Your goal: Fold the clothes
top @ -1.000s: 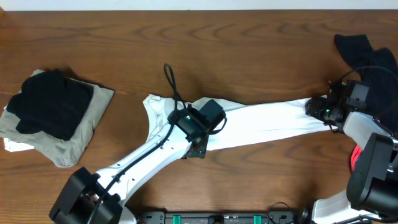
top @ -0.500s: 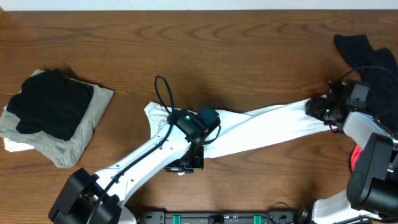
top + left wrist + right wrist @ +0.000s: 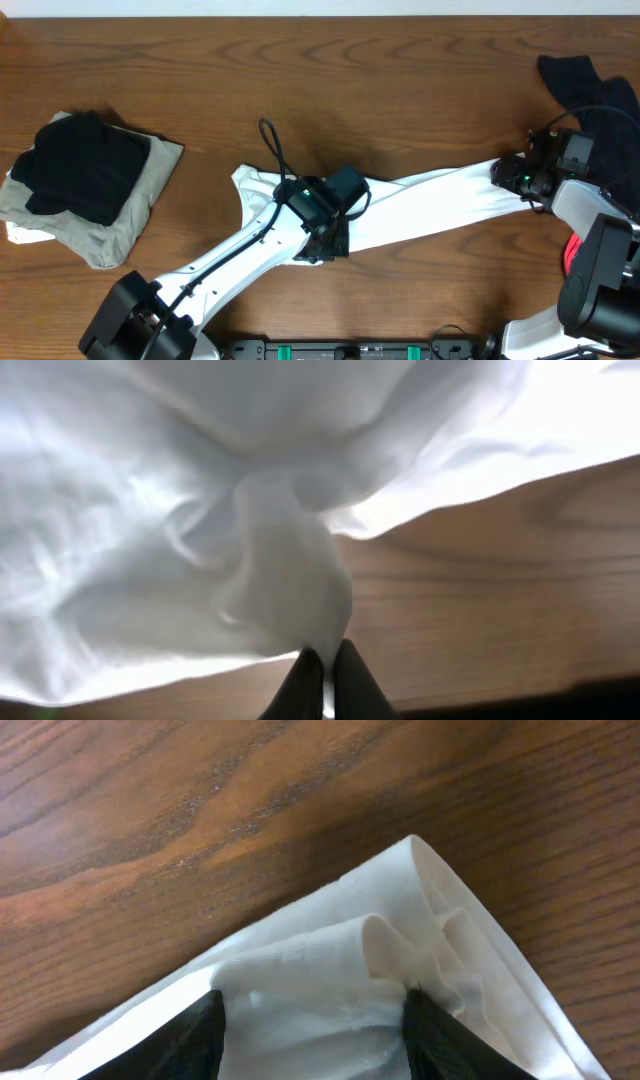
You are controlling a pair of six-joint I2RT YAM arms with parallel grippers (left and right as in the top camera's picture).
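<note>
My hand (image 3: 322,666) comes up from the bottom edge, its two dark fingers (image 3: 304,682) pressed close together on a twisted pinch of the white shirt (image 3: 200,510). Above the pinch the cloth rises in a narrow puckered fold, then spreads wide in soft creases across the top and left. Brown wood-grained worktop (image 3: 500,590) shows at the right and under the shirt's lower edge.

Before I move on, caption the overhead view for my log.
Left gripper pinches and right gripper stands part open over the white T-shirt, drawn out across the wooden table; folded pile far left.
</note>
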